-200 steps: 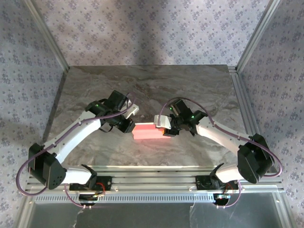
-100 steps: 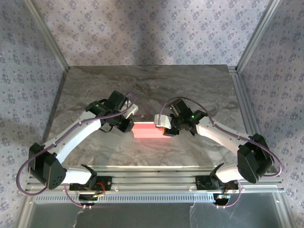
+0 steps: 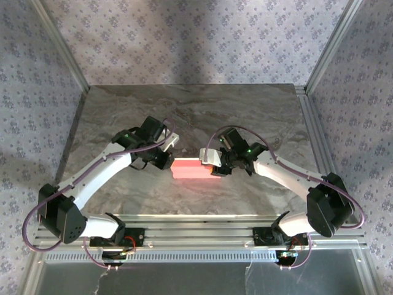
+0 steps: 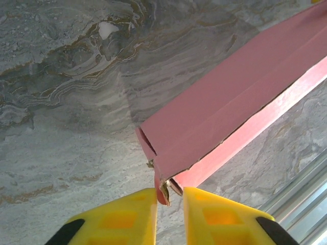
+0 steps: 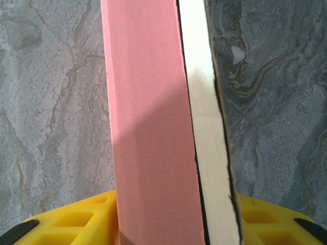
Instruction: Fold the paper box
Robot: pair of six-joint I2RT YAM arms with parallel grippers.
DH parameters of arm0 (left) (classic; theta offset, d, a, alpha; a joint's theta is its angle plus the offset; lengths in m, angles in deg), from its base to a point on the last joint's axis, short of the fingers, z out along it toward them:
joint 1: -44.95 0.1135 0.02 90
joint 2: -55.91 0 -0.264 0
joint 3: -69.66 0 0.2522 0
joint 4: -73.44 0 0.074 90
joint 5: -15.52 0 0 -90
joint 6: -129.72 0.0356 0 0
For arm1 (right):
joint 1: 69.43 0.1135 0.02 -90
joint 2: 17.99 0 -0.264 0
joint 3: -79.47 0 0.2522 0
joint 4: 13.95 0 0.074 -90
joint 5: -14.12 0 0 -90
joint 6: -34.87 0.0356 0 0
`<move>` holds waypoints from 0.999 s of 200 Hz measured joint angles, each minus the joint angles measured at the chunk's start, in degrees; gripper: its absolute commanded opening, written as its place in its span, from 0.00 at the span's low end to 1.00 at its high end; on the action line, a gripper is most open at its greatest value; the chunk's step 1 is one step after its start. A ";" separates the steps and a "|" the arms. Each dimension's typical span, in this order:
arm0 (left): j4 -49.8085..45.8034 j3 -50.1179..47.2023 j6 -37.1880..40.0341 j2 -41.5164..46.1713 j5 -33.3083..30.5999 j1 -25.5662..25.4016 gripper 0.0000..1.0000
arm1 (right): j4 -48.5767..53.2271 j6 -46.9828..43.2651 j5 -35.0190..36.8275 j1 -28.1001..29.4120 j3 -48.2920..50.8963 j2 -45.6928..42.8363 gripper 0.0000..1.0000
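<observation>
We feared the paper box [image 3: 191,169], midway between the table's [image 3: 184,110] side edges, might tear, the left gripper [image 4: 169,204] pinching its frayed end flap [image 4: 162,191], the right gripper [image 5: 176,224] clamping the other end.

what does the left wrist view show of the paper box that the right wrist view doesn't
Left wrist: a ragged corner flap of the paper box sitting in the left end effector, plus a metal rail. Right wrist: the box's pale reverse strip, with the box filling the right end effector. Both: pink cardboard over the marble table.
</observation>
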 measured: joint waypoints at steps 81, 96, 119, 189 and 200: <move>0.13 1.66 -0.04 -1.70 0.02 0.00 0.01 | 0.00 0.42 0.00 0.00 0.00 0.00 0.47; 0.11 1.75 -0.04 -1.77 0.02 0.00 0.00 | 0.00 0.44 0.00 0.00 0.00 0.00 0.47; 0.00 1.86 -0.04 -1.86 0.04 0.00 0.02 | 0.00 0.46 0.00 0.00 0.00 0.00 0.47; -0.02 2.29 -1.62 -2.73 0.46 0.00 0.07 | 0.00 1.49 -0.02 -0.13 0.00 0.00 0.47; 0.04 2.34 -2.23 -2.84 0.57 0.00 0.06 | 0.00 1.51 -0.02 -0.24 0.00 0.00 0.47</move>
